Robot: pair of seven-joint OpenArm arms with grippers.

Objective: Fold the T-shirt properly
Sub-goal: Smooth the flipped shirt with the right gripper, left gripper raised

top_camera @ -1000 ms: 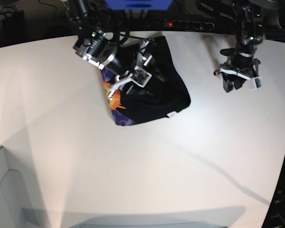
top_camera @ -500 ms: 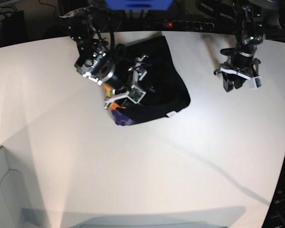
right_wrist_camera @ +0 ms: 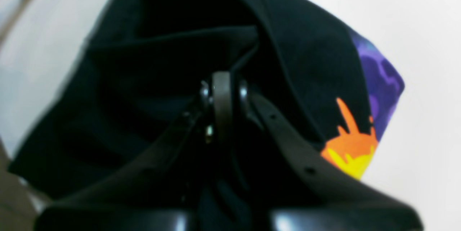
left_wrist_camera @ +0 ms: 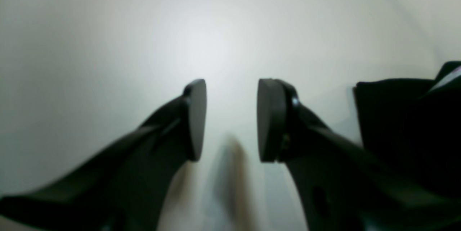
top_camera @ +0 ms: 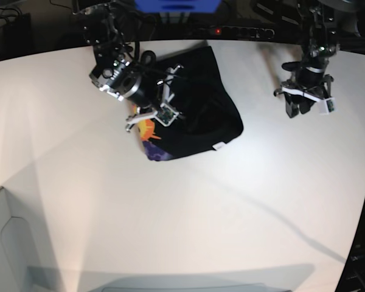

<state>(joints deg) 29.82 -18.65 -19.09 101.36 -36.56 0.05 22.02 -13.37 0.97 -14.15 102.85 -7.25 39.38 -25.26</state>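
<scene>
Pressing together with no gap, the jaws of the right gripper (right_wrist_camera: pixel 222 94) are closing over the black cloth of the T-shirt (top_camera: pixel 198 106); from the wrist view I cannot tell if a fold is caught between them or if they are only resting on it. The jaws of the left gripper (left_wrist_camera: pixel 230 119) are standing half open with nothing between them, only the bare white table (top_camera: pixel 182 219) under them.

Around the right gripper, the shirt is lying as a thick bundle near the far edge of the table, a little toward the side of the right arm. The orange sun and purple print (right_wrist_camera: pixel 363 116) is showing at the bundle's edge just beside this gripper, and a small white tag (top_camera: pixel 219 146) is peeking out at the near edge. The left gripper is hanging well apart from the cloth, near the far edge on the other side of the table.

The shirt is looking soft and light, with no stiffness, so I judge it will sag and slip out of shape when lifted at only one point. A hem or a sleeve edge seems the better place to pinch, and both grippers taking two corners together should keep the layers flat. The bundle is looking uneven, not yet a neat fold.
</scene>
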